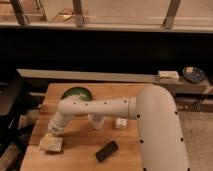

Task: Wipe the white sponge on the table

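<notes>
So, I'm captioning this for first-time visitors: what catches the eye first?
The bulky white arm dominates, reaching from the right across the table. Its end effector is down at the white sponge near the table's front-left corner. A green bowl sits at the back, a black slab toward the front.

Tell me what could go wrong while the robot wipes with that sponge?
The white sponge sits near the left edge of the table, with the gripper right at it. A wide wipe might push it off. The arm also passes close by the white cup, so a sweep could tip it.
</notes>
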You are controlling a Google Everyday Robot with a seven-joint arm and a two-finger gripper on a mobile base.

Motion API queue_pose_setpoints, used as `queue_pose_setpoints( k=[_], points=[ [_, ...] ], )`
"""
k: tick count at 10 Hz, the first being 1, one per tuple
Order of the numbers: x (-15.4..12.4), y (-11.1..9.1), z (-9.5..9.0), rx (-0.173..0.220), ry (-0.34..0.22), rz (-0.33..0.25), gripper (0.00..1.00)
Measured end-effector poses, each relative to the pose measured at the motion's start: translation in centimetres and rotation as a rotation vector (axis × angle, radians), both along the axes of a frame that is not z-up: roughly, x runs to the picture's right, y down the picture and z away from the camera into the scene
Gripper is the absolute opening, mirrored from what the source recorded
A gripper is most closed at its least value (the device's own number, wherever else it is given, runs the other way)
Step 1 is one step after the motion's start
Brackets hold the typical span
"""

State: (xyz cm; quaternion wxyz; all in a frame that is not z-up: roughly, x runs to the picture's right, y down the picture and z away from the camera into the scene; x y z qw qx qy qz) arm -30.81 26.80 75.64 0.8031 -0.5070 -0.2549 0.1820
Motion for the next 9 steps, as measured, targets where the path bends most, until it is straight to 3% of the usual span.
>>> queue_pose_setpoints(
  k=[2, 4, 7, 9],
  points=[
    [1.3, 1.9, -1.4, -0.029, 0.042, -0.005, 0.0],
    [4.1, 2.6, -1.7, -0.047, 0.112, -0.009, 0.0],
    [7.9, 1.7, -0.7, -0.047, 0.201, -0.003, 0.0],
    [7.8, 0.5, 0.3, -0.038, 0.182, -0.002, 0.0]
  ],
)
